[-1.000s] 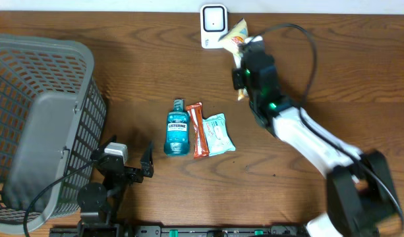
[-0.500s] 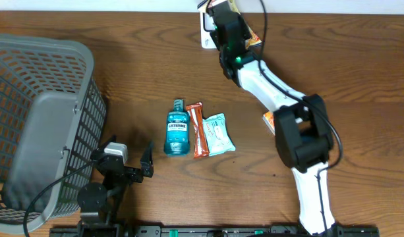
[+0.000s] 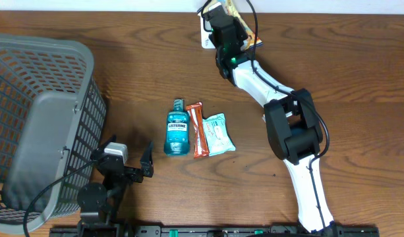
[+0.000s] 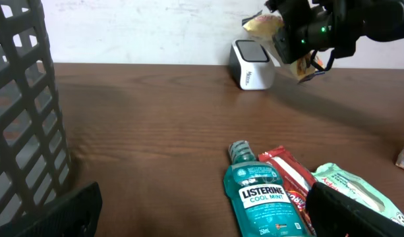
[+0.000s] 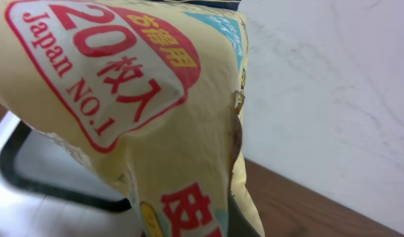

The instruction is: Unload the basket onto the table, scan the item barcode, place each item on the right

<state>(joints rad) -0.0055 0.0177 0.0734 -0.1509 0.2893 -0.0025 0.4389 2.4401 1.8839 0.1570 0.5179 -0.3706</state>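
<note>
Overhead shows the brown table (image 3: 360, 79) with a grey mesh basket (image 3: 43, 118) at its left end. The right gripper (image 3: 223, 21) reaches to the far edge and is pinched on a yellow packet (image 5: 122, 99), held just above the white scanner (image 4: 252, 64). The left gripper (image 3: 126, 170) sits at the near edge, fingers spread wide around nothing. Mid-table, side by side, lie a Listerine bottle (image 3: 177, 128), a wipes pack (image 3: 218, 133) and a red bar (image 3: 198, 130).

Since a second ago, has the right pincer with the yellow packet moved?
Yes. The right pincer, shut on the yellow packet, swung left and farther back; it is now over the white scanner, which stayed put.
</note>
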